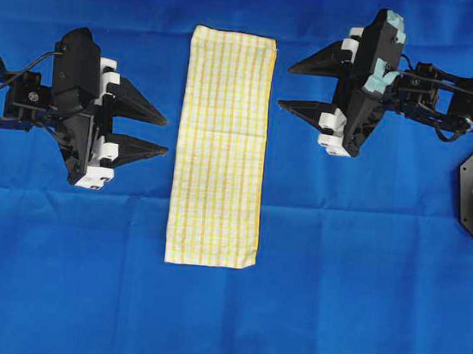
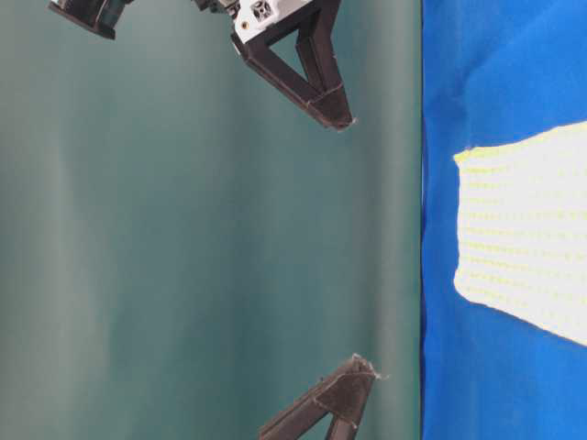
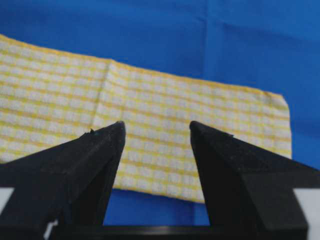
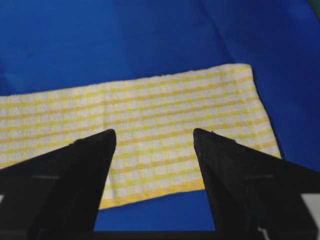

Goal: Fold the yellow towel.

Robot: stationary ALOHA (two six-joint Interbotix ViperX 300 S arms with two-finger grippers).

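Looking down from overhead, you're seeing the yellow towel [image 1: 221,147] lying flat as a long narrow strip on the blue sheet [image 1: 226,307], sitting between your two claws and touching neither. Your left gripper [image 1: 166,136] is hanging just beside the towel's long edge with its jaws spread wide and nothing between them, tips pointing at the cloth. Your right gripper [image 1: 285,85] is doing the same from the other side, jaws wide, empty, tips a little further off the towel's opposite edge and nearer its far end.

In the left wrist view the towel [image 3: 165,135] is lying just ahead of the left gripper [image 3: 156,129], one corner off to the right of the tips, a faint crease running across it. In the right wrist view the towel [image 4: 150,120] is sitting just beyond the right gripper [image 4: 154,134], its end corner ahead-right.

The table-level view is showing the towel [image 2: 527,229] flat on the sheet [image 2: 477,82], both claws well clear above it.
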